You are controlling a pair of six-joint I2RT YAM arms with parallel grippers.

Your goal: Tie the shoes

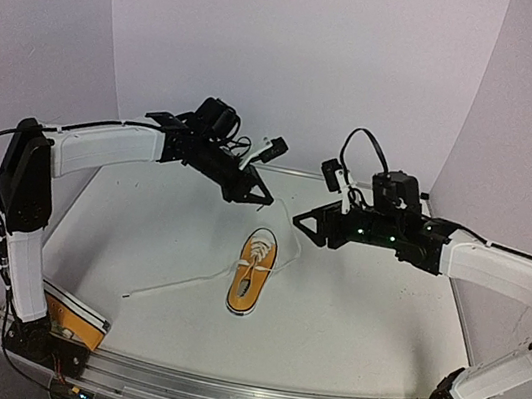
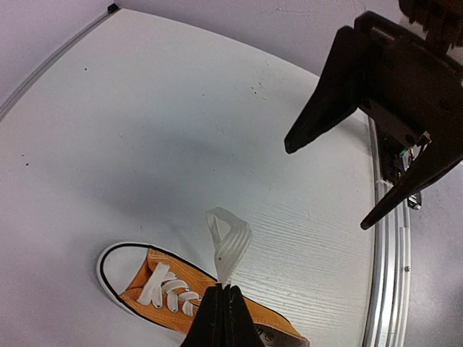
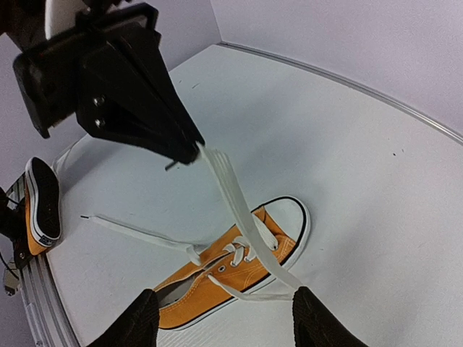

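Note:
One orange-yellow shoe [image 1: 252,276] lies on the white table, toe towards the back. My left gripper [image 1: 264,199] hangs above and behind it, shut on a folded loop of white lace [image 2: 230,242] that rises slack from the shoe [image 2: 170,293]. My right gripper [image 1: 303,224] is open just right of the left one, with nothing between its fingers. In the right wrist view the slack lace [image 3: 242,213] runs from the left gripper [image 3: 194,150] down past my right gripper's [image 3: 224,318] fingertips. The other lace end [image 1: 176,287] trails left on the table. The second shoe [image 1: 72,319] lies by the left arm's base.
White walls enclose the table [image 1: 357,325] at the back and sides. A metal rail [image 1: 235,397] runs along the near edge. The right gripper's open fingers [image 2: 318,108] loom at the upper right of the left wrist view.

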